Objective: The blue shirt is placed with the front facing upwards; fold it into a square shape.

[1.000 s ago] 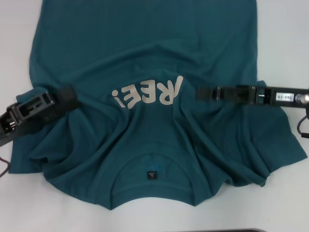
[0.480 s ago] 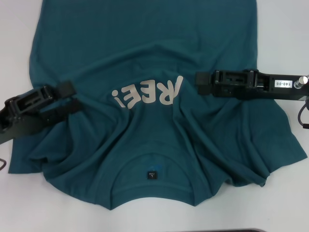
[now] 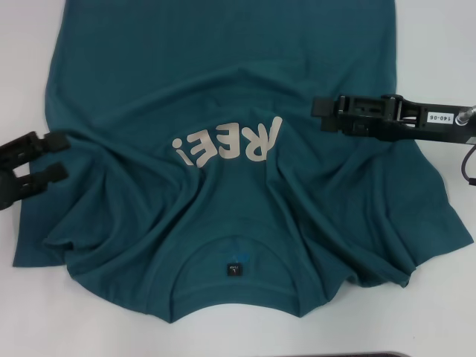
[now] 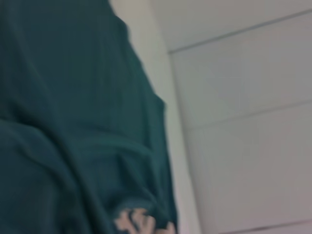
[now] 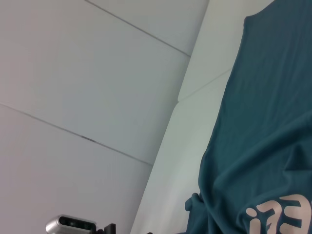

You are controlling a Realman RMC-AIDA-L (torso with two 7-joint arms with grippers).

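The blue shirt (image 3: pixel 223 74) lies front up on the white table (image 3: pixel 435 44), its collar (image 3: pixel 234 294) and small dark label (image 3: pixel 234 268) nearest me. The off-white letters (image 3: pixel 227 145) read upside down. The cloth is wrinkled and bunched around the chest and both sleeves. My left gripper (image 3: pixel 56 157) is open and empty at the shirt's left edge, by the sleeve. My right gripper (image 3: pixel 318 115) hovers over the shirt's right side, just right of the letters, holding no cloth. The shirt also shows in the left wrist view (image 4: pixel 73 122) and the right wrist view (image 5: pixel 263 136).
Bare white table surrounds the shirt on the left (image 3: pixel 22 59), on the right and in front. A cable (image 3: pixel 468 167) hangs from my right arm at the right edge. A dark strip (image 3: pixel 335 355) shows at the table's near edge.
My left gripper has pulled back to the left, to the shirt's edge. My right gripper has moved farther away and slightly right. The shirt has stayed put.
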